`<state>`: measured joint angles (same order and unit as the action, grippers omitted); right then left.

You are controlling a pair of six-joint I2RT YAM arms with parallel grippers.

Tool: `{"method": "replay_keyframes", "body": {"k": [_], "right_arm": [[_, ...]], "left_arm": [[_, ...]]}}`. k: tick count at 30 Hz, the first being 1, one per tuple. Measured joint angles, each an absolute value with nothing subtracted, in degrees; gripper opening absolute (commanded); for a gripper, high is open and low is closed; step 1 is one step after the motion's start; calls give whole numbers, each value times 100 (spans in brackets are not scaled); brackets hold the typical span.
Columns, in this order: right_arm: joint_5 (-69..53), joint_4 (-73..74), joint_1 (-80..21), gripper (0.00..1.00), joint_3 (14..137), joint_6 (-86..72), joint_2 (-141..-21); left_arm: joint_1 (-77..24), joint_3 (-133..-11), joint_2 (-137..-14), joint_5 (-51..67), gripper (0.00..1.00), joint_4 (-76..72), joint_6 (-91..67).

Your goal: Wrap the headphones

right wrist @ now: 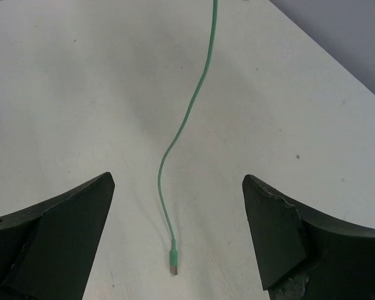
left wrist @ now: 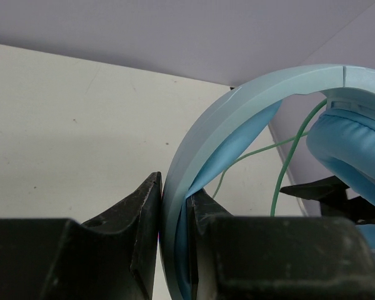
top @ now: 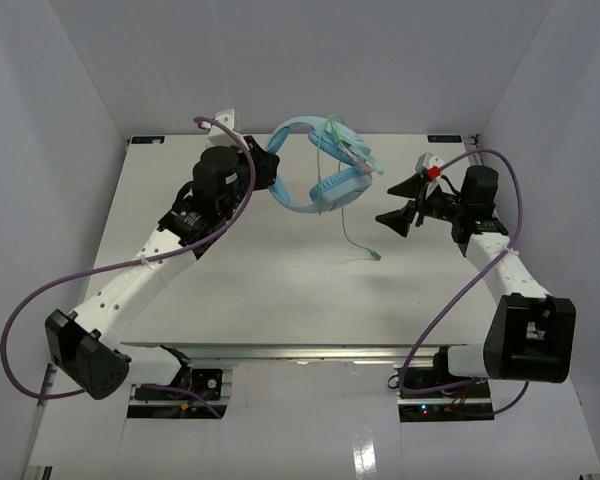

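Observation:
The light blue headphones (top: 320, 170) are held up above the far middle of the table. My left gripper (top: 270, 170) is shut on the headband (left wrist: 237, 106), which is pinched between its two fingers (left wrist: 144, 212). One padded earcup (left wrist: 350, 150) shows at the right of the left wrist view. The thin pale-green cord (top: 352, 225) loops around the earcup end and trails down to its plug (top: 378, 256) on the table. My right gripper (top: 395, 200) stands open just right of the headphones, holding nothing. The cord (right wrist: 187, 125) and plug (right wrist: 173, 262) lie below between its fingers, apart from both.
The white table (top: 230, 290) is closed in by grey walls at the back and both sides. Thick purple robot cables (top: 460, 290) arc beside each arm. The right arm's dark fingertip (left wrist: 319, 187) shows behind the headband in the left wrist view.

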<state>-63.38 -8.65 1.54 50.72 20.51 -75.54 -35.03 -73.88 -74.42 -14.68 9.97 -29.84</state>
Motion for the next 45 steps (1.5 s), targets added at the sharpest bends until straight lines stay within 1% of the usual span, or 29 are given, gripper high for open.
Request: {"method": "replay_keyframes", "body": {"k": [6,13,17,22,29,35,36,39,42,45], "right_arm": [[-6096,-2420,-672,90,5069,1071,-8066],[-5200,-3341,-1580,91,5141,429,-8651],[-4952,-3972,-1638,92,5318,-96,-9076],[-5011,-5075,-1714,92,5632,-1020,-9823],[-5163,-5653,-2189,94,6281,-1733,-10682],[-5169,-5800,-2478,100,6754,-2077,-11064],[-5164,-5807,-2509,99,6799,-2118,-11114],[-5145,-5731,-2584,83,6853,-2168,-11230],[-5269,-5710,-2659,61,6855,-2214,-11394],[-5504,-5701,-2790,44,6856,-2298,-11600]], "left_arm": [[-3498,-7725,-7347,-1362,0,1108,-3058],[-3498,-7754,-7269,-1278,0,1273,-3133],[-3498,-7754,-7266,-1260,0,1346,-3183],[-3498,-7774,-7264,-1242,0,1374,-3239],[-3498,-7872,-7247,-1226,0,1466,-3288],[-3498,-7876,-7219,-1224,0,1504,-3304],[-3498,-7876,-7218,-1223,0,1508,-3306],[-3498,-7876,-7218,-1221,0,1512,-3309],[-3498,-7884,-7218,-1223,0,1519,-3312],[-3498,-7941,-7218,-1223,0,1566,-3314]]}}
